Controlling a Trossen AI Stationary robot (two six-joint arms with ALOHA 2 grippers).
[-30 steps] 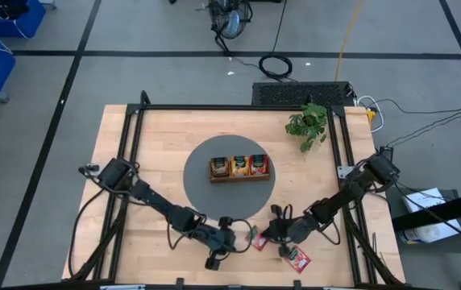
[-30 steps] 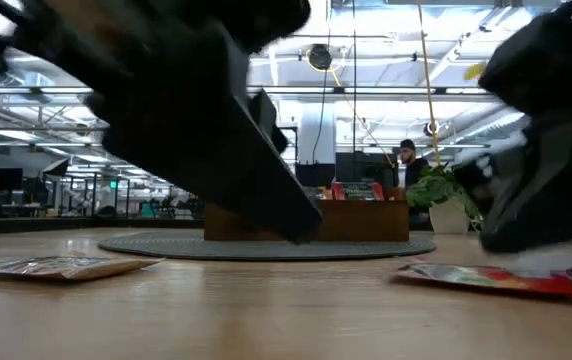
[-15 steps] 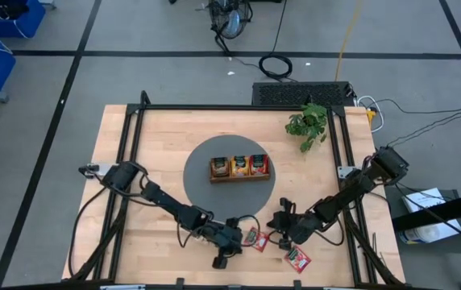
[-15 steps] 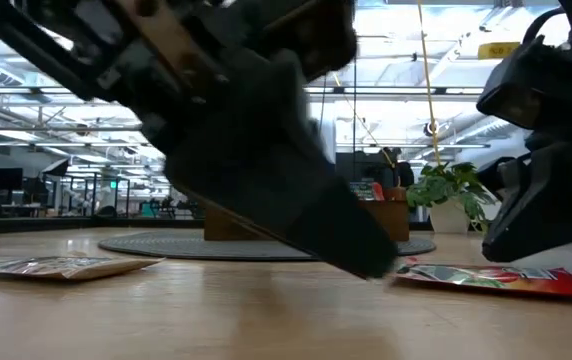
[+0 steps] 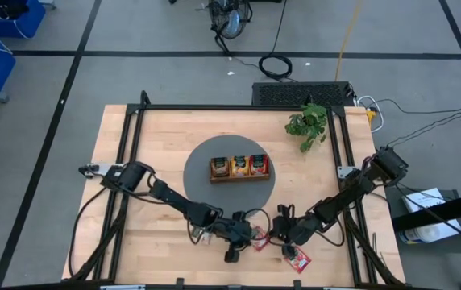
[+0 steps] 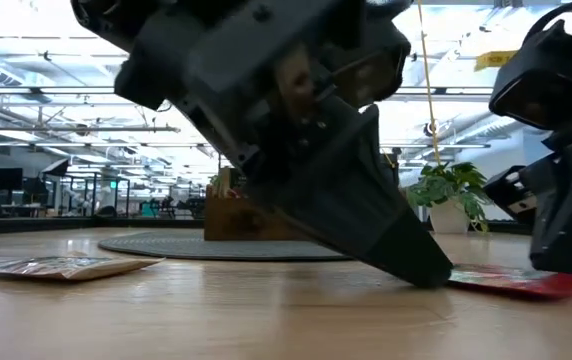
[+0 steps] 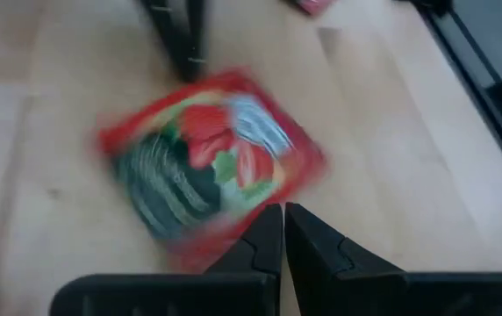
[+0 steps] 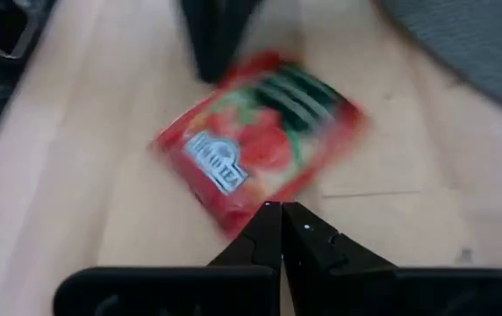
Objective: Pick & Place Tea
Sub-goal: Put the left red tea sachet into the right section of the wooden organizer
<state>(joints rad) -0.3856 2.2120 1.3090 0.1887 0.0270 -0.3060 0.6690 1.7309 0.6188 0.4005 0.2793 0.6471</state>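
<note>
A red tea sachet (image 5: 256,238) lies flat on the wooden table near its front edge, between my two grippers. My left gripper (image 7: 282,215) is shut and comes at it from the table's left. Its tips are down at the sachet's left edge (image 6: 456,278). My right gripper (image 8: 280,213) is shut too and stands at the sachet's right side. A second red sachet (image 5: 297,258) lies nearer the front edge. A pale sachet (image 6: 61,266) lies flat farther left. More tea stands in the wooden tray (image 5: 238,167). My left gripper's shut fingertips (image 6: 428,272) meet the red sachet at its left edge (image 7: 233,235), slanting down from the table's left. The sachet lies flat on the table. My right gripper's shut fingertips (image 8: 268,219) stand over the sachet's right edge (image 8: 233,219), slanting down from the table's right; I cannot tell whether they touch it.
The tray stands on a round grey mat (image 5: 206,189) at the table's middle. A small potted plant (image 5: 307,125) stands at the back right. Bare wood lies to the left and the far side of the arms.
My left gripper has travelled toward the table's right edge and a little down, up to the red sachet's left edge, staying shut. My right gripper has kept its place beside the sachet.
</note>
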